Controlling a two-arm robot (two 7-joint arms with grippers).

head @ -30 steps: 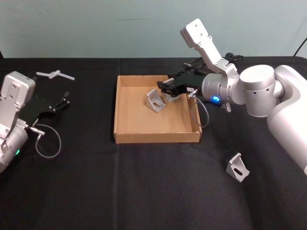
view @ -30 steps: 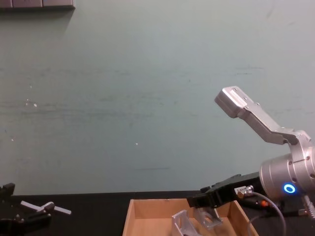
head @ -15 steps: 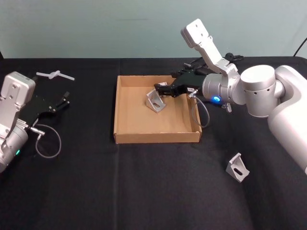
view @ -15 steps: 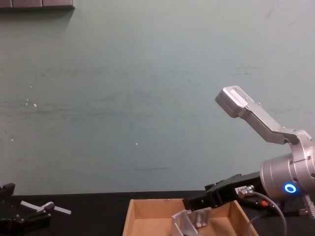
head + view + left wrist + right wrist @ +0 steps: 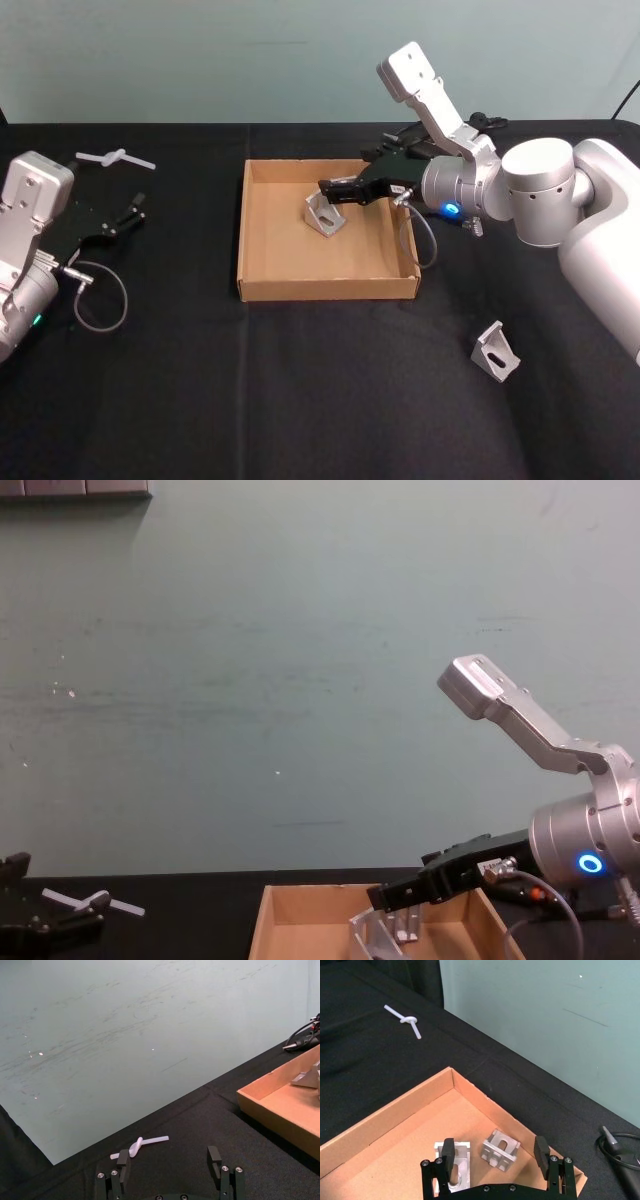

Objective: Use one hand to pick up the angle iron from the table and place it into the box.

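the right gripper (image 5: 334,189) hangs over the far part of the box (image 5: 325,287), which sits on the black table (image 5: 250,400). its two fingers (image 5: 541,1152) are spread wide and they hold nothing. in the right wrist view, one angle iron (image 5: 501,1149) lies on the cardboard floor of the box, in the gap between the fingers and not touching either of them. a second angle iron (image 5: 464,1160) lies just beside it, also in the box, and is partly covered by one finger; whether that finger touches it cannot be told. in the head view this second angle iron (image 5: 325,215) is just beside the fingertips, on the near side. a third angle iron (image 5: 495,352) lies on the table outside the box, to the right and closer to the robot, well apart from the box. the left gripper (image 5: 130,212) rests at the left side of the table, far from the box, and its fingers (image 5: 214,1155) are also apart with nothing between them. a small white knotted piece (image 5: 115,156) lies on the table beyond it.
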